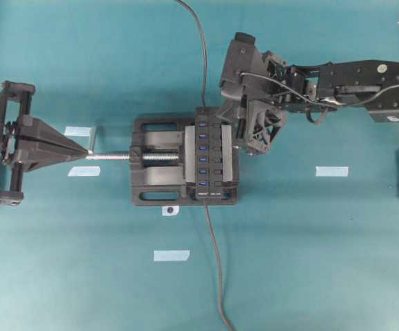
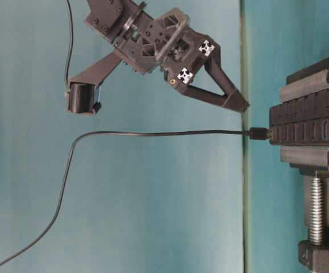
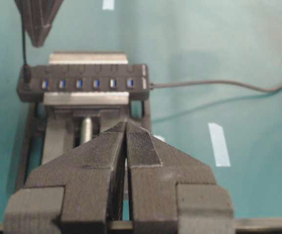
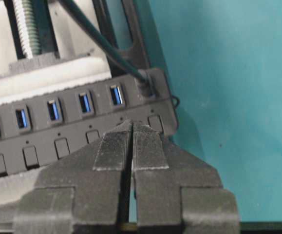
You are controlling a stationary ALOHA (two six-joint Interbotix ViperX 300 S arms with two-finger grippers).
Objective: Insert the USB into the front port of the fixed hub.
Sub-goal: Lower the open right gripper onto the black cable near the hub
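USB plug (image 4: 144,87) sits in end port of hub (image 4: 72,122), upper mid of R wrist view, cable running up-left. R claw (image 4: 132,127) pinched shut, empty, just over hub's button row. L claw (image 3: 126,127) also shut, empty, near vise (image 1: 151,189) screw tip.

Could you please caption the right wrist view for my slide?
Shut right end effector poised beside the fixed hub, USB seated in its end port.

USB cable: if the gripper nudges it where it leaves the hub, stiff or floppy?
Probably floppy: the USB cable is thin and sags into loose curves. It likely weighs little. Its plug looks seated in the fixed hub, so a nudge may bend the cable rather than move it.
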